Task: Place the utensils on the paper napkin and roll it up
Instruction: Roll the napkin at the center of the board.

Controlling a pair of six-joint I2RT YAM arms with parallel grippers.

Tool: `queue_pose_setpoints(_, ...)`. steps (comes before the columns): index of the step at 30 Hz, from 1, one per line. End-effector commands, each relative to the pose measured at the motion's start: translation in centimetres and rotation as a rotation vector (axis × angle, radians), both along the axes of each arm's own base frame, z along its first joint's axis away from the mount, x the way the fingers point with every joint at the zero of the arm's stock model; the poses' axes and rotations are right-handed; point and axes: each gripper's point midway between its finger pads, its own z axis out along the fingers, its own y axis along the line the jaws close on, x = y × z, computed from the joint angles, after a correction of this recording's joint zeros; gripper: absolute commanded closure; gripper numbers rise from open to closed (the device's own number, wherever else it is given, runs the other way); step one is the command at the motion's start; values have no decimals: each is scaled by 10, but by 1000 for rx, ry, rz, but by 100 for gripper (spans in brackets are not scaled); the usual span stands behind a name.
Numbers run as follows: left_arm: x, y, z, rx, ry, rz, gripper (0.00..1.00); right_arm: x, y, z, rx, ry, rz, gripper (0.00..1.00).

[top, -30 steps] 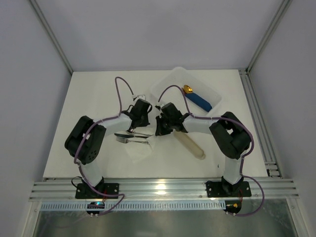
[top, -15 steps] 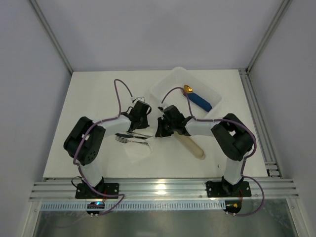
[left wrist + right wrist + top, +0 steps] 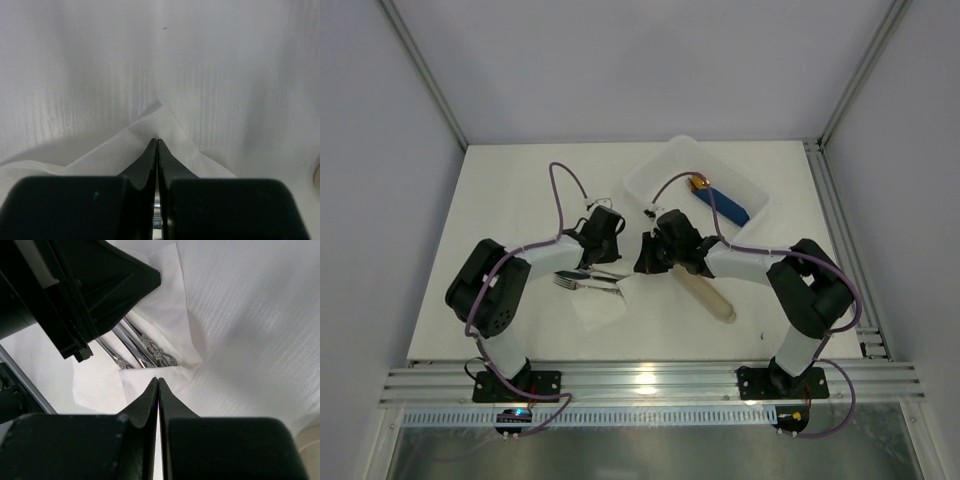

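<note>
The paper napkin (image 3: 602, 308) lies on the table in front of the left arm, with the silver utensils (image 3: 582, 281) across its upper part, fork tines to the left. In the right wrist view a napkin (image 3: 170, 315) flap is folded over the ornate handle ends of the utensils (image 3: 145, 347). My right gripper (image 3: 158, 379) is shut, its tips on that flap's edge (image 3: 642, 265). My left gripper (image 3: 158, 140) is shut too, its tips down on a napkin corner (image 3: 175, 145), just behind the utensils (image 3: 592, 260). Whether either gripper pinches paper cannot be told.
A white plastic tray (image 3: 655, 175) stands at the back right, holding a blue-handled gold-tipped piece (image 3: 725, 205). A beige oblong sleeve (image 3: 705, 292) lies on the table under the right forearm. The left gripper's black body (image 3: 85, 290) fills the upper left of the right wrist view.
The right arm's elbow has swung out to the right while its gripper stays at the napkin's right side. The left gripper has barely shifted. Both stay shut.
</note>
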Motion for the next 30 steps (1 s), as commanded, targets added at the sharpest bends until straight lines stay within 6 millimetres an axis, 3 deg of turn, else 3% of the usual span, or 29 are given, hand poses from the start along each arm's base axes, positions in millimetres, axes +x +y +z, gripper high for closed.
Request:
queue_pose_setpoints(1,-1,-1,15,-29,-25,8,100,-4,5,12,52,-19,6,96)
queue_pose_setpoints(13,-4,-2,22,-44,-37,4,100,-22,19,-6,86,15,33,96)
queue_pose_setpoints(25,-10,0,28,-23,-56,19,100,-18,33,-26,61,46,39,96)
queue_pose_setpoints(28,-17,-1,47,-47,-112,30,99,-16,35,-29,59,48,39,96)
queue_pose_setpoints(30,-21,-2,66,-81,-158,35,92,-15,36,-27,62,46,38,96)
